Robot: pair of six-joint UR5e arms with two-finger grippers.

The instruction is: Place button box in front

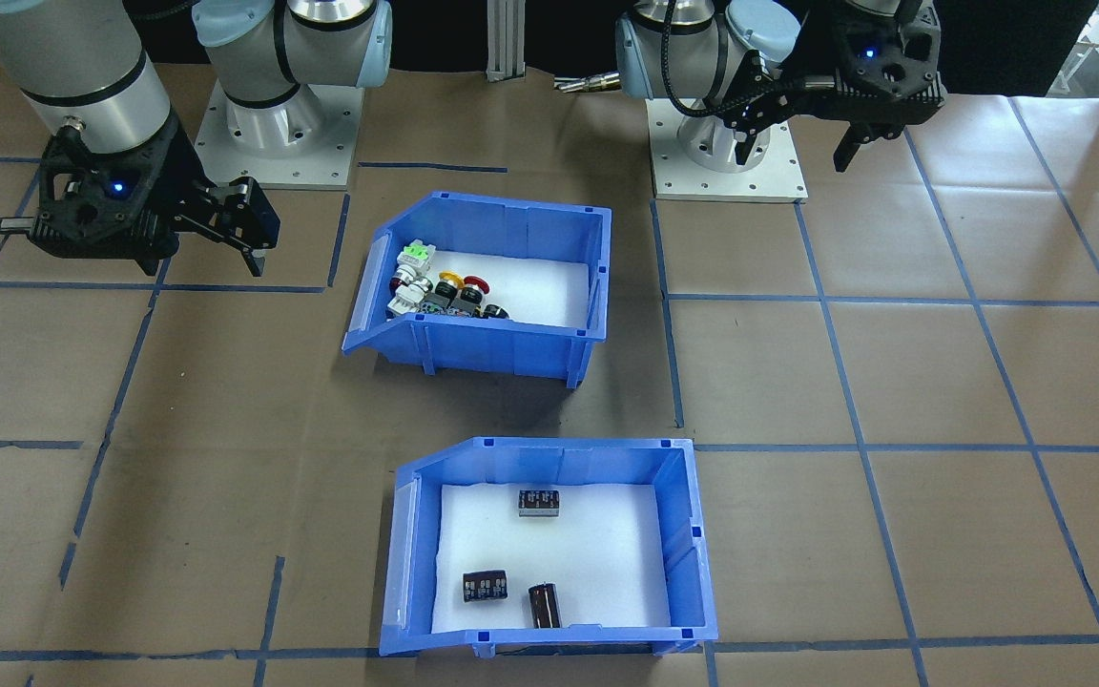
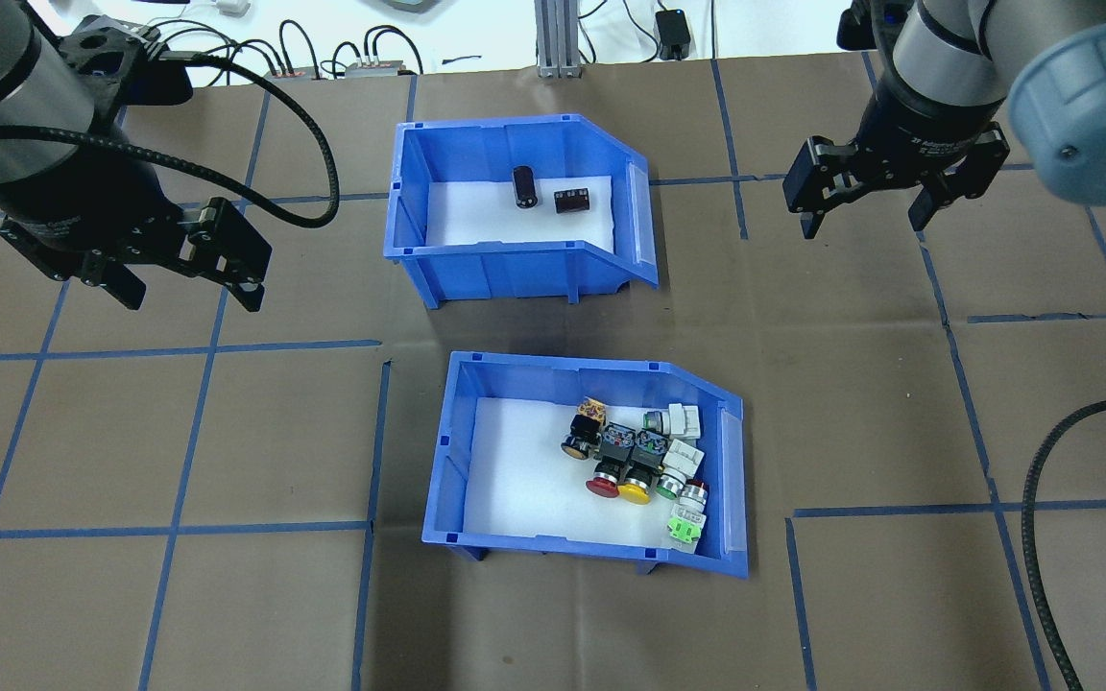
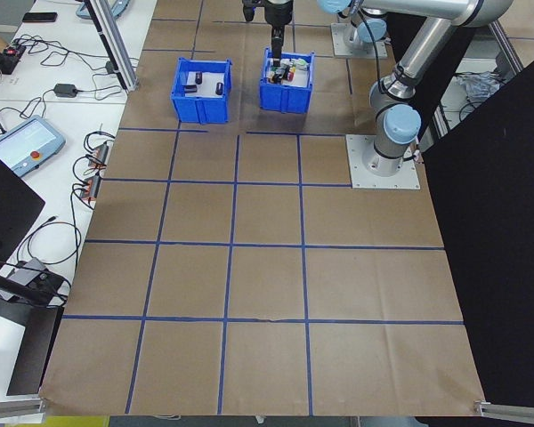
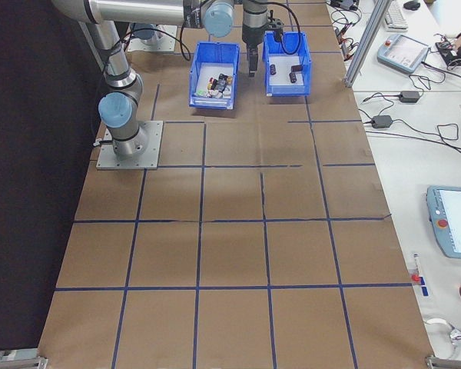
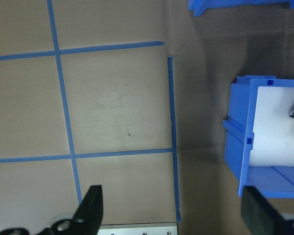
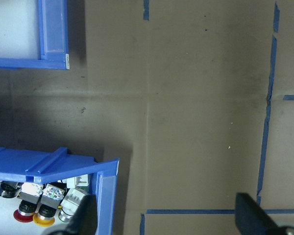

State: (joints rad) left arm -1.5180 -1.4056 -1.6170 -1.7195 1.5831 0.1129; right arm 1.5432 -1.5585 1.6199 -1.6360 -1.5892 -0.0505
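1. The button box (image 2: 587, 470) is sitting at lower centre of the overhead view, nearest the robot. The second blue bin (image 2: 515, 216) is sitting above it, apart.
2. The left gripper (image 2: 186, 269) is hovering at mid-left of the overhead view with fingers spread wide, gripping nothing. The right gripper (image 2: 868, 197) is hovering at upper right, also wide and empty.
3. Risk: a single-wall grasp is likely to tilt the button box, sliding the push buttons (image 2: 639, 456) toward the sloped open end.
4. Risk: the two bins are looking alike, so seizing the wrong one is possible.
5. Hidden: the near wall is cutting off the button box floor in the front-facing view; both wrist views are showing only parts of the bins.
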